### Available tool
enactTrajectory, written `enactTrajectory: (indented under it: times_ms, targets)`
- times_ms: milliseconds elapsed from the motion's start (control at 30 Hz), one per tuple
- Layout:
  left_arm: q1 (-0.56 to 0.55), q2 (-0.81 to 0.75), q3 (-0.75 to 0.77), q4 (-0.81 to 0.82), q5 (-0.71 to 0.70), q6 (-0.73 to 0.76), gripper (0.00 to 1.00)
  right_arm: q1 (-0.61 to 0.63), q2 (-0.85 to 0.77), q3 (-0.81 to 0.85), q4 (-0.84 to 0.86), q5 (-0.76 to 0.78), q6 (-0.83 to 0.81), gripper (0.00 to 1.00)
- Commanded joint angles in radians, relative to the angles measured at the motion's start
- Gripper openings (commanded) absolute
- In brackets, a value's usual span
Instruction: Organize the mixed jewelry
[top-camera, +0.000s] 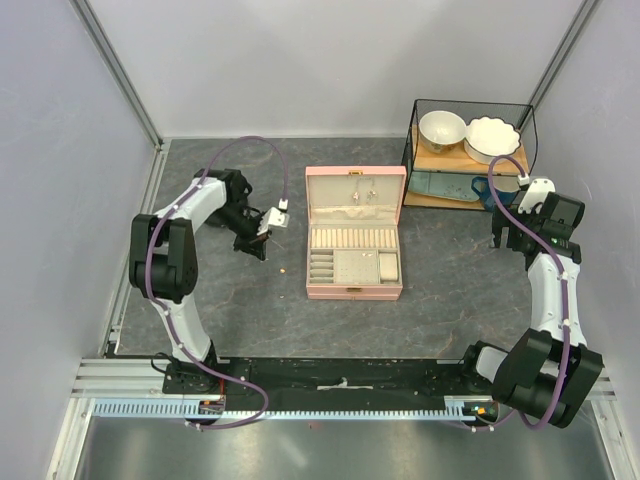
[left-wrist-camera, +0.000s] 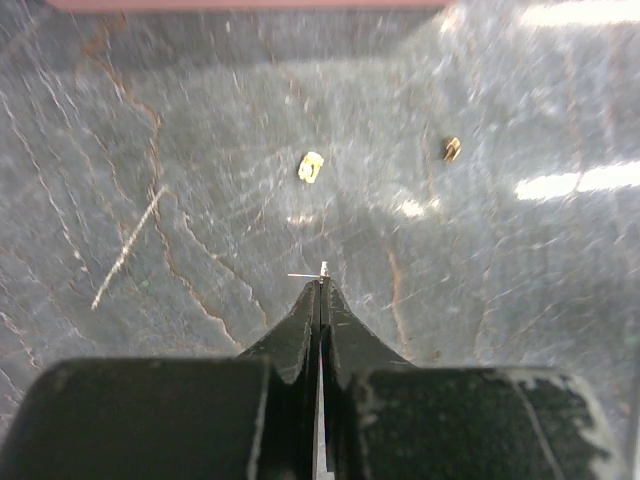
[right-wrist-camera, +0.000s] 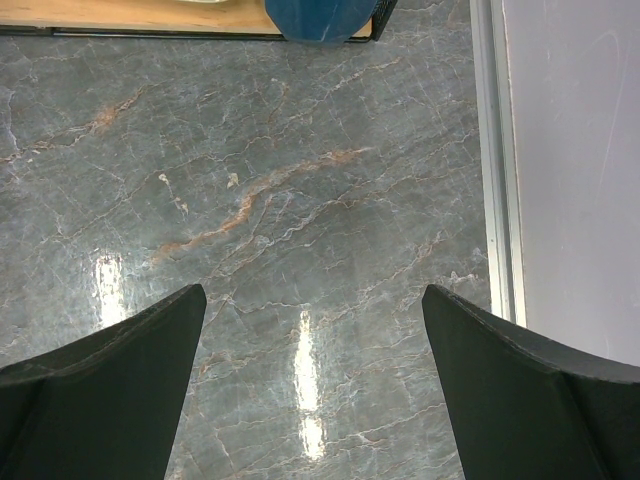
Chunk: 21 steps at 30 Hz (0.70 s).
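Grey veined surface (top-camera: 210, 290) fills a white-walled cell. Left claw (left-wrist-camera: 321, 283) is pressed together, clamped on a thin pale pin (left-wrist-camera: 303, 275) at its tips. From those tips, in the left wrist view, a gold piece (left-wrist-camera: 311, 166) lies at 12 o'clock, well apart, and a brown piece (left-wrist-camera: 452, 148) lies at 1 o'clock, farther off. Both sit on bare surface with nothing between. Seen from above, the open pink box (top-camera: 355, 292) is at 3 o'clock of that claw. Tiny pieces show on its lid; ring rolls and small compartments fill its base. Right claw (right-wrist-camera: 312, 295) is spread wide over bare surface. A rack (top-camera: 415, 150) at its 11 o'clock holds two white bowls (top-camera: 441, 130).
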Motion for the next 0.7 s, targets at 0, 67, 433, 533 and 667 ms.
enactTrajectory:
  times_ms: [0, 67, 433, 533, 667]
  targets:
    - [-0.037, -0.055, 0.097, -0.154, 0.180, -0.129, 0.02, -0.005, -0.020, -0.003, 0.020, -0.003, -0.002, 0.98]
    - [-0.049, -0.072, 0.117, -0.171, 0.225, -0.179, 0.02, -0.005, -0.018, -0.003, 0.022, -0.003, -0.002, 0.98]
    - [-0.169, -0.114, 0.177, -0.188, 0.550, -0.511, 0.02, -0.005, -0.015, 0.000, 0.022, -0.001, 0.006, 0.98]
    - [-0.187, -0.083, 0.246, -0.239, 0.634, -0.585, 0.02, -0.005, -0.018, -0.001, 0.022, 0.002, 0.006, 0.98]
    - [-0.202, -0.059, 0.269, -0.223, 0.716, -0.697, 0.02, -0.005, -0.027, -0.006, 0.022, 0.005, 0.007, 0.98]
